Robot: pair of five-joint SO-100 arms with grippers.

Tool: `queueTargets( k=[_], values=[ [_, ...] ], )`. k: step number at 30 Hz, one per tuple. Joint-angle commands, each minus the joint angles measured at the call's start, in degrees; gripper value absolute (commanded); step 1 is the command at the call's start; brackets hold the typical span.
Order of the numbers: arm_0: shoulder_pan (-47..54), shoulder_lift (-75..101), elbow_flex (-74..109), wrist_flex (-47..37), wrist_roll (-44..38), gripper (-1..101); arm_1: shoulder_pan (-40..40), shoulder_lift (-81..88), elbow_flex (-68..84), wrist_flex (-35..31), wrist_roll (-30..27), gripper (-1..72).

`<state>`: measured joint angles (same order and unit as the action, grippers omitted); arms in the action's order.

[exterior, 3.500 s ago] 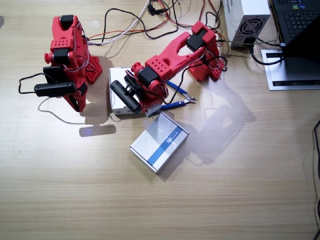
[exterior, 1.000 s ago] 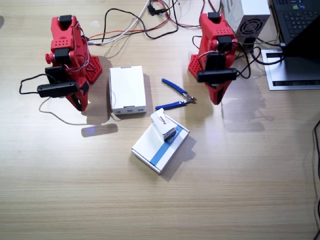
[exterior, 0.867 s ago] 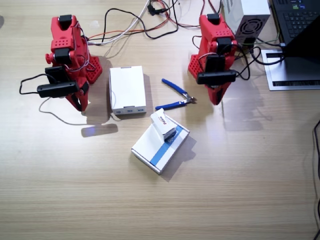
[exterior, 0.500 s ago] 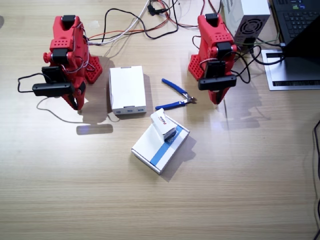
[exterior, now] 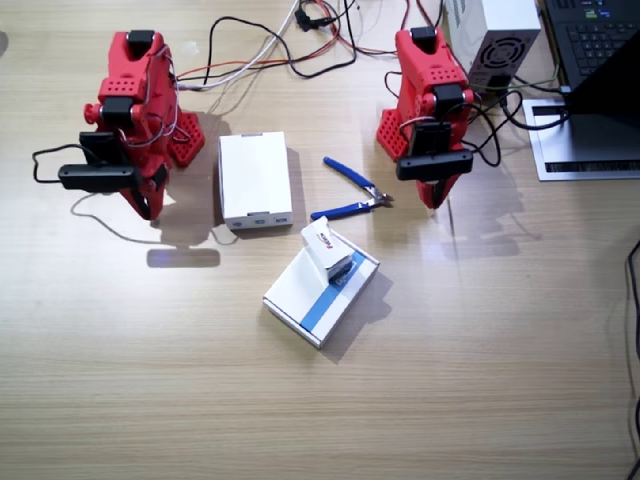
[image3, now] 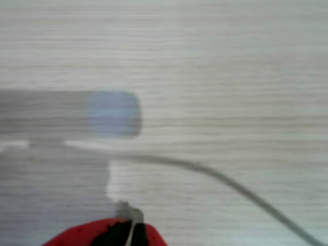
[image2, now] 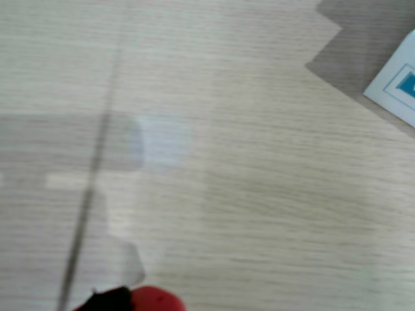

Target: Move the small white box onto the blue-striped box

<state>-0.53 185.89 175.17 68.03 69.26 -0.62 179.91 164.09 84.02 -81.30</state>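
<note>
The small white box (exterior: 326, 249) stands on the far corner of the blue-striped box (exterior: 305, 295), free of both grippers. The left gripper (exterior: 435, 196) is folded back at its base, right of and behind the boxes, pointing down at the table, shut and holding nothing. The right gripper (exterior: 146, 205) hangs folded by its base well to the left, also shut and holding nothing. In a wrist view only a red gripper tip (image2: 139, 300) and a corner of the blue-striped box (image2: 397, 84) show. Another wrist view gives a red gripper tip (image3: 105, 233) over bare wood.
A plain white flat box (exterior: 254, 180) lies between the arms. Blue-handled pliers (exterior: 352, 195) lie just behind the striped box. Cables (exterior: 280, 45), a grey power supply (exterior: 492, 40) and a laptop (exterior: 595, 40) crowd the far edge. A thin cable's shadow runs under the right gripper.
The left arm has pulled back from over the boxes to its base, leaving the small white box on the blue-striped box. In the last second the right gripper drifted slightly left.
</note>
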Motion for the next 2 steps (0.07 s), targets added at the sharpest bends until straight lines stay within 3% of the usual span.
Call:
queueTargets(
  k=[1, 2],
  values=[
    [-1.49, 1.58, -1.05, 1.41, 1.49, 0, 2.64, 1.49, -0.62, 0.70, 0.00, 0.4],
    [-1.49, 1.58, -1.05, 1.41, 1.49, 0, 2.46, 1.49, -0.62, 0.70, 0.00, 0.4]
  ],
)
